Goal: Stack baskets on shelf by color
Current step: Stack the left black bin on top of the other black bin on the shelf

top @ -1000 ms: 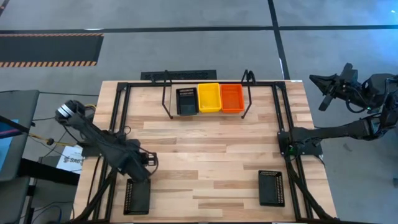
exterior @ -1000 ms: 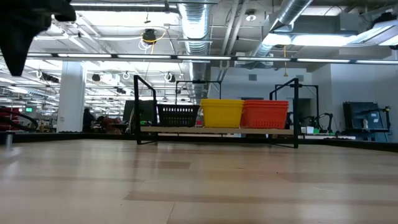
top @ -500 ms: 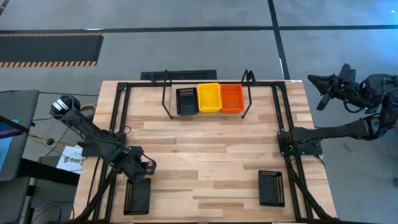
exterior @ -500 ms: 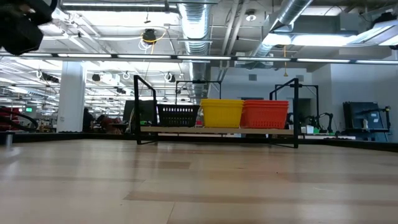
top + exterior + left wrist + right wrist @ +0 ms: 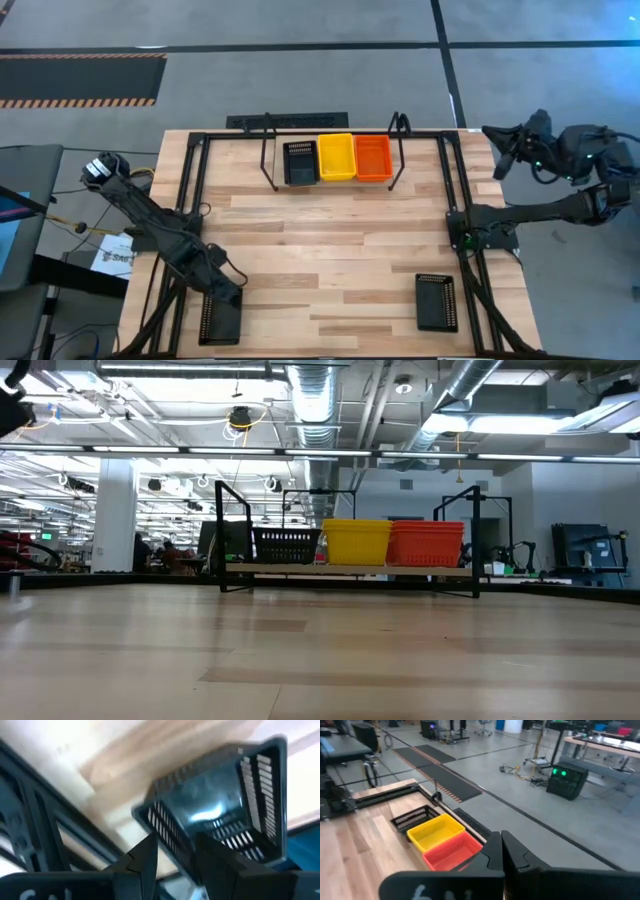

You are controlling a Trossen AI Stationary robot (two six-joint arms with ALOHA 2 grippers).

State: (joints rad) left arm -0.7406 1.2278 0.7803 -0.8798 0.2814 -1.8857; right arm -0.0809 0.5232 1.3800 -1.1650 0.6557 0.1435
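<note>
On the shelf [image 5: 268, 165] at the table's far edge stand a black basket [image 5: 299, 163], a yellow basket [image 5: 336, 158] and a red basket [image 5: 373, 158] side by side. Two more black baskets lie flat on the table, one near left [image 5: 220, 320] and one near right [image 5: 436, 302]. My left gripper [image 5: 176, 840] is open and points down over the left wall of the near-left basket, with one finger on each side of that wall. My right gripper [image 5: 497, 150] is shut and hovers high beyond the table's right edge.
A black metal frame [image 5: 195, 180] runs along the left, right and far sides of the table. The wooden tabletop [image 5: 330, 240] lies bare between the shelf and the two near baskets. A dark mat [image 5: 288, 121] lies on the floor behind the shelf.
My left gripper has gone toward the table's near edge and down, to the near-left black basket. Its wrist has rolled and tipped more steeply downward, and its opening is unchanged. My right gripper has drifted a little toward the table. No basket has moved.
</note>
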